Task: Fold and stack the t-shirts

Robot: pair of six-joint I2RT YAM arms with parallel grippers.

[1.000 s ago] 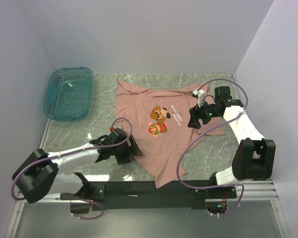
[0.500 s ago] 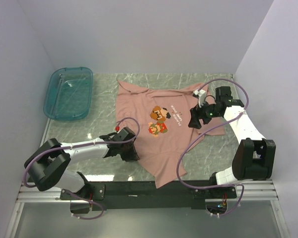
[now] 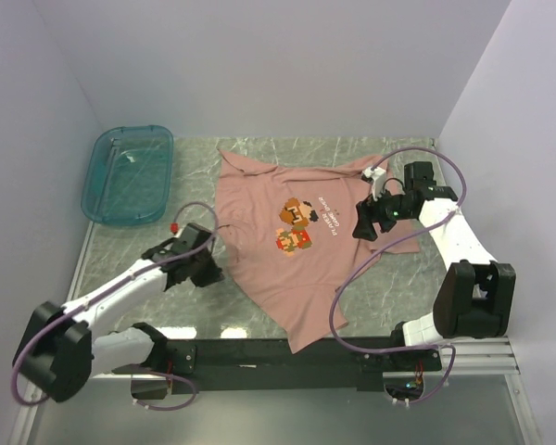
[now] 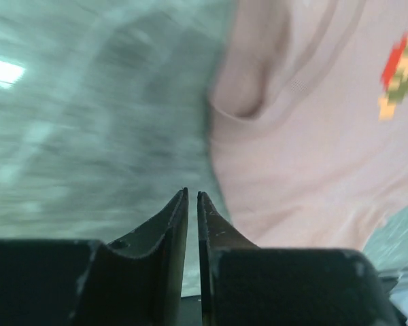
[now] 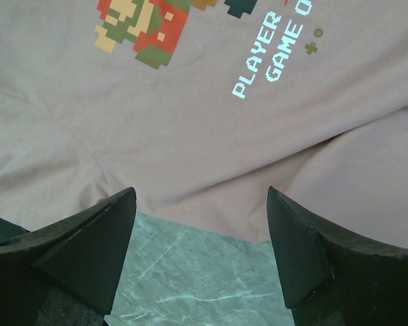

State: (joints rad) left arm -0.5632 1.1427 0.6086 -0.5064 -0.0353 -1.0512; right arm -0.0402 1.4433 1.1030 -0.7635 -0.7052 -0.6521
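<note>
The left arm (image 3: 120,289) rises from its base and bends at a raised elbow, reaching forward and to the right. The left gripper (image 4: 192,204) holds its two fingers almost together, with only a thin slit between them. The right arm (image 3: 454,236) rises from its base, bends, and reaches to the left. The right gripper (image 5: 200,224) points down, with its fingers spread wide apart.

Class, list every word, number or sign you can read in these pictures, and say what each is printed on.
"PLAYER": white print on the t-shirt, right wrist view.
"GAME O": the line beside it, cut off at the picture's edge.
Top view: the same print is small but reads "PLAYER GAME OVER".
Left wrist view: no text.
</note>
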